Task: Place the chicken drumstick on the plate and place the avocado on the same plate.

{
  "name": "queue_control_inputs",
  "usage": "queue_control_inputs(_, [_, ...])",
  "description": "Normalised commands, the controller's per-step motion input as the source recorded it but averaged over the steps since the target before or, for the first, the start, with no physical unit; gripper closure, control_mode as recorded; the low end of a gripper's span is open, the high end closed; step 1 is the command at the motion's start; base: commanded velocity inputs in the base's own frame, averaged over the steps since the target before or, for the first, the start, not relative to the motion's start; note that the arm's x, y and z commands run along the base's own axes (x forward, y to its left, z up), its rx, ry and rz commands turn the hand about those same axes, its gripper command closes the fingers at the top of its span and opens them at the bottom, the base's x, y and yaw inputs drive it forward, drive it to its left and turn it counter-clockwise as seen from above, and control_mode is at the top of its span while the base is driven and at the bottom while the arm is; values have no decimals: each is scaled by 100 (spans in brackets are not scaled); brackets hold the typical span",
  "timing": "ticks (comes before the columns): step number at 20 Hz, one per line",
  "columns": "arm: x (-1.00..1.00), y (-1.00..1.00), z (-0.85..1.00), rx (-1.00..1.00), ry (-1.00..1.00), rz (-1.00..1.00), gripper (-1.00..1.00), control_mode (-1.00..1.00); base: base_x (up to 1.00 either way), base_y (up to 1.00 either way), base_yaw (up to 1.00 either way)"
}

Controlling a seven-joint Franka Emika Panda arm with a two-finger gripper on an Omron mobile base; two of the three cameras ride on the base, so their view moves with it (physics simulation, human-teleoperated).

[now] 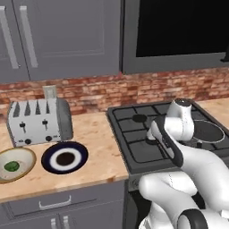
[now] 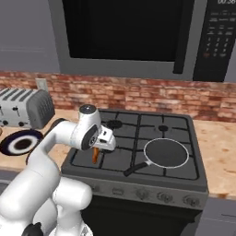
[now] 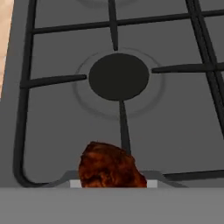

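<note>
Hand view shows the chicken drumstick [image 3: 111, 166] held between my jaws, closed on it above the stove [image 3: 175, 113] near a front burner [image 3: 119, 76]. From the right base view, the plate [image 2: 20, 142] lies well off to my left on the worktop [image 1: 98, 147], beside the bowl [image 1: 15, 163] holding the avocado [image 1: 11, 166], so I judge the carry must go leftward.

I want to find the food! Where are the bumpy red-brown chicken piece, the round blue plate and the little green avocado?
Bumpy reddish-brown chicken drumstick [image 3: 110, 166]: hand view, middle of the meat.
Round navy-blue plate with white ring [image 1: 50, 163]: left base view, its dark outer rim.
Small dark green avocado [image 1: 11, 166]: left base view, its middle, inside the cream bowl.
</note>
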Motion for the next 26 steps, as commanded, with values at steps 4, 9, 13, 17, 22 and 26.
queue_control_inputs(4, [0,0,0,0,0,0,100,100,0,100,-17])
queue_control_inputs(9, [0,0,0,0,0,0,100,100,0,100,-13])
queue_control_inputs(13, [0,0,0,0,0,0,100,100,0,99,-10])
queue_control_inputs(17, [0,2,0,0,0,0,100,-100,0,45,0])
queue_control_inputs(22, [17,0,0,0,0,1,100,-100,0,0,0])
queue_control_inputs(26, [65,0,-1,1,0,10,100,-100,0,0,0])
